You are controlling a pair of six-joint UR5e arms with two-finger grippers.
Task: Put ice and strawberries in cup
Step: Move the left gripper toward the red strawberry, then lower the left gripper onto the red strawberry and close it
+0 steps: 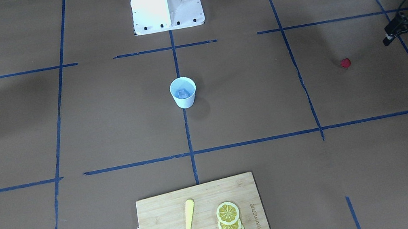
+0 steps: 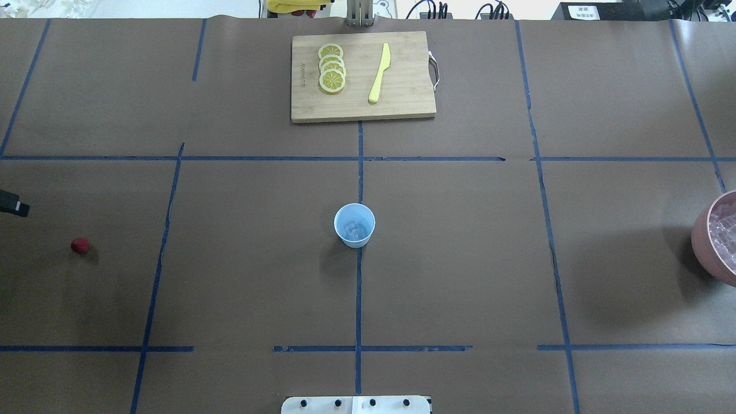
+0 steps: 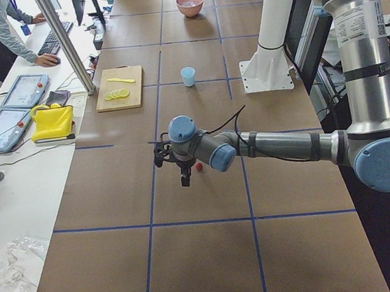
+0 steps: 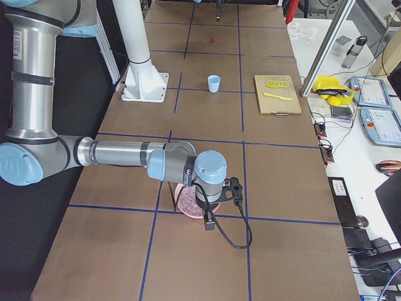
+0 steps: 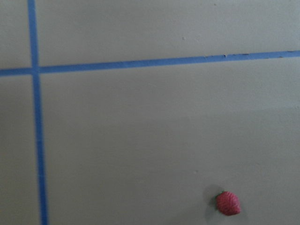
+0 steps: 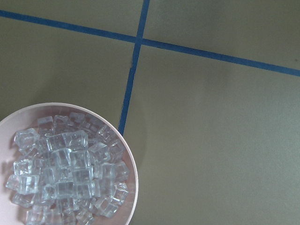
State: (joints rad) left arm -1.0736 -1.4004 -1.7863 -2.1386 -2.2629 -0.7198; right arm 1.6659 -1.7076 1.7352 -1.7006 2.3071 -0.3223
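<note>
The pale blue cup (image 2: 355, 225) stands upright at the table's middle, also in the front view (image 1: 183, 92), with clear ice (image 2: 354, 231) in its bottom. More ice (image 6: 65, 173) fills the pink bowl (image 6: 132, 164). The red strawberry (image 5: 228, 203) lies on the table at my far left (image 2: 80, 245). My left gripper (image 3: 185, 179) hovers above and just beside the strawberry; only part of it shows at the overhead view's edge (image 2: 12, 203), and it is open. My right gripper (image 4: 210, 221) hangs over the bowl; it is open.
A wooden cutting board (image 2: 414, 75) at the far side holds lemon slices (image 2: 332, 68) and a yellow knife (image 2: 379, 73). The pink bowl (image 2: 704, 241) sits at the table's right edge. The robot's white base (image 1: 165, 1) is behind the cup. Blue tape lines grid the brown table.
</note>
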